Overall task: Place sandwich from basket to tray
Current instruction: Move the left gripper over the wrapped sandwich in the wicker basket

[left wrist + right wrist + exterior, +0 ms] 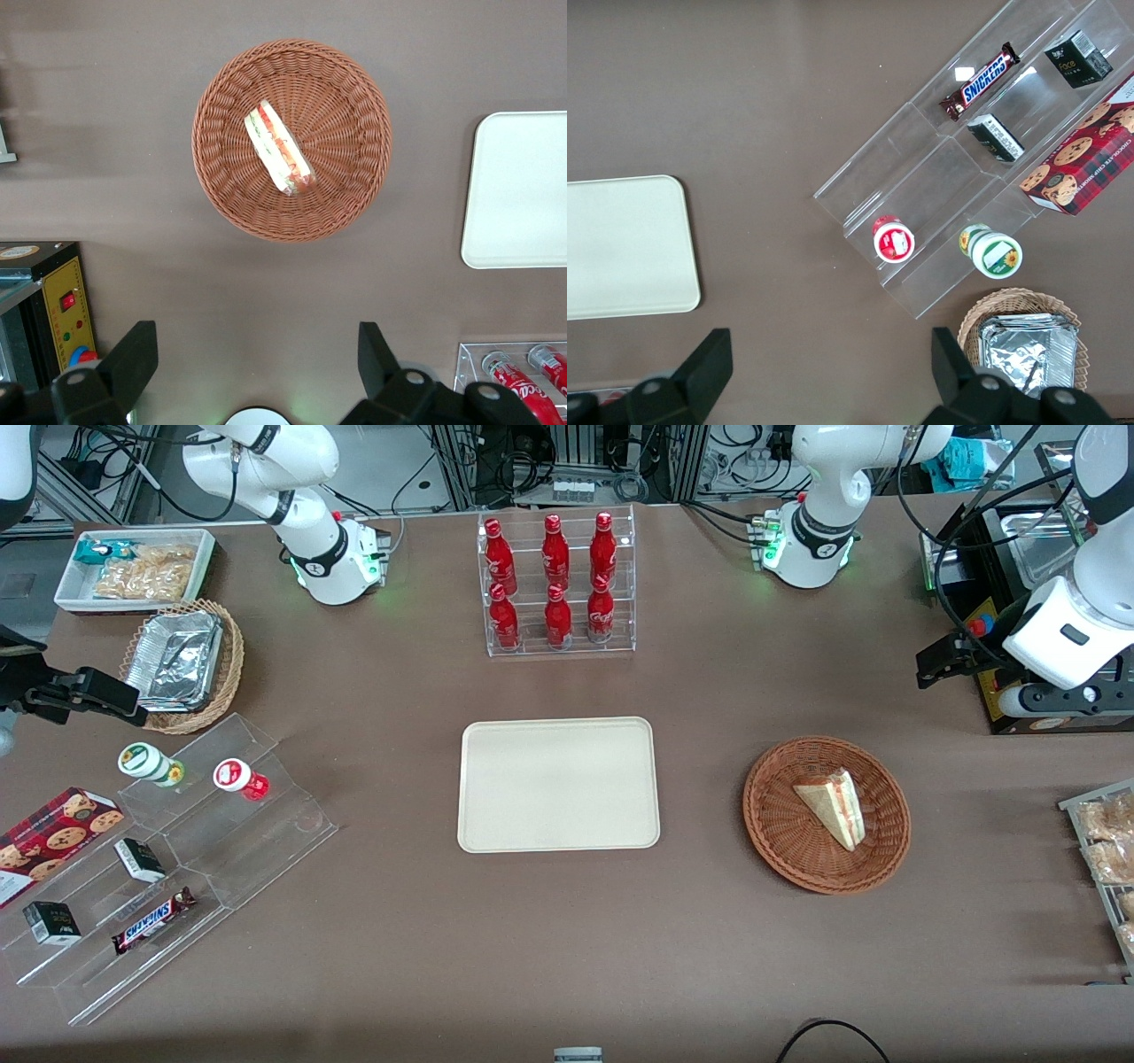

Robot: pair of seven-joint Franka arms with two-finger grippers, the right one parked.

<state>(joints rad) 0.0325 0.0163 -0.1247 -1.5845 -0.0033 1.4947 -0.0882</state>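
So we're looking at the sandwich [833, 806] sitting inside the reddish-brown basket [780, 841], and nothing has hold of it yet. Our gripper [941, 664] hangs well up off the table at the working arm's end, farther from the front camera than the basket, with its fingers [133, 359] spread wide apart and nothing between them.

What the grab turns on, as we read it: from the wrist camera the sandwich [280, 149] lies out ahead of the open fingers and a fair way below them, so we'd guess the arm has to reach forward over the basket [354, 190] and drop. The wedge's long axis runs diagonally across the basket floor, with the red and green cut edge turned up toward the wrist camera, so the wrist probably needs a twist to close across the narrow width instead of along the length.

The tray [558, 784] lies flat beside the basket, toward the parked arm's end, bare on top.

Stuff we can't nail down: the wrist view cuts off most of the tray [518, 190], and we can't tell how thick the wedge is or whether it leans on the basket wall
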